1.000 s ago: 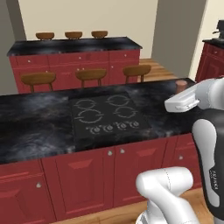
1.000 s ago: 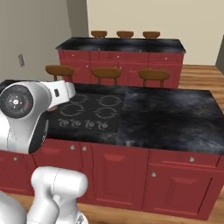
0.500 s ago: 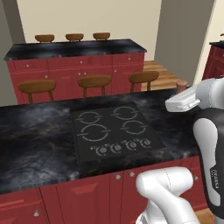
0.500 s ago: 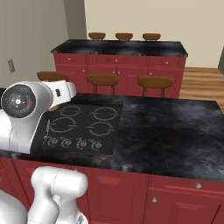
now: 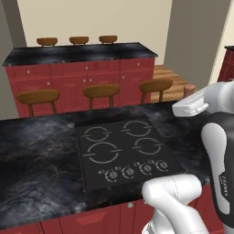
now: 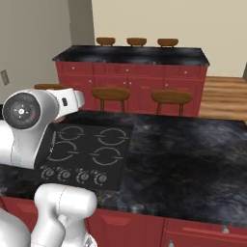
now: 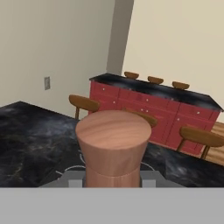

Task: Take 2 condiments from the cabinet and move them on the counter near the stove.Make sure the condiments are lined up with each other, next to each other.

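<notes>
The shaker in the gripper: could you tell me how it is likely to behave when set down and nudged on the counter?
The shaker looks rigid and smooth, so it may slide on the glossy counter. Its waisted body, wider on top, suggests a hard nudge could tip it.

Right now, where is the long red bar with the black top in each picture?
Left base view: long red bar with black stone top, upper left.
Right base view: top centre.
Hand view: centre right, behind the terracotta-brown shaker.
Shared landmark: round wooden stools along its front.
</notes>
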You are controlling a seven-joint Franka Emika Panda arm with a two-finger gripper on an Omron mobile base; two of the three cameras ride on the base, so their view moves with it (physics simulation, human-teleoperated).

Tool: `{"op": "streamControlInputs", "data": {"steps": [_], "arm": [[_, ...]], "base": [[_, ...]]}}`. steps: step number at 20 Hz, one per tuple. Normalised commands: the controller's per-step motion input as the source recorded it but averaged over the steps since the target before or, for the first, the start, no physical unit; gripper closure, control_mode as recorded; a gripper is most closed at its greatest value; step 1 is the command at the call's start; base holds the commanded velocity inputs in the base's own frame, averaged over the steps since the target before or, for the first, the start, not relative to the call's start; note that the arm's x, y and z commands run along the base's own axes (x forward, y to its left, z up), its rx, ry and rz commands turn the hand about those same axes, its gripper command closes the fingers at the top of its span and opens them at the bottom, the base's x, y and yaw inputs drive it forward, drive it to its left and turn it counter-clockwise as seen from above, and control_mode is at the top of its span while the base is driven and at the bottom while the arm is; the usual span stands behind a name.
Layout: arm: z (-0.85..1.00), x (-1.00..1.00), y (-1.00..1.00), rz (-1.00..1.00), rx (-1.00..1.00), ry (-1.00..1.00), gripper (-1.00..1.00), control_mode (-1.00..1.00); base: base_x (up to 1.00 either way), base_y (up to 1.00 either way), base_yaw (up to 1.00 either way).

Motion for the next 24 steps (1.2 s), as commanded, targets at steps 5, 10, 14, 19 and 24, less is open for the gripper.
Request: {"op": "streamControlInputs", "data": {"steps": [5,10,14,19,24], "arm": [[0.0,0.0,0.0,0.0,0.0,0.0,1.0,1.0],[0.0,0.0,0.0,0.0,0.0,0.0,1.0,1.0],[-0.27,0.04,-0.3,0.09,0.0,0.0,1.0,-1.0],[-0.67,0.18,-0.89,0.27,0.01,0.02,1.0,-1.0],[-0.75,0.32,-0.9,0.41,0.16,0.06,1.0,-1.0]], "base": [[0.0,0.01,0.0],[0.03,0.0,0.0],[0.03,0.0,0.01],[0.0,0.0,0.0],[0.0,0.0,0.0]]}}
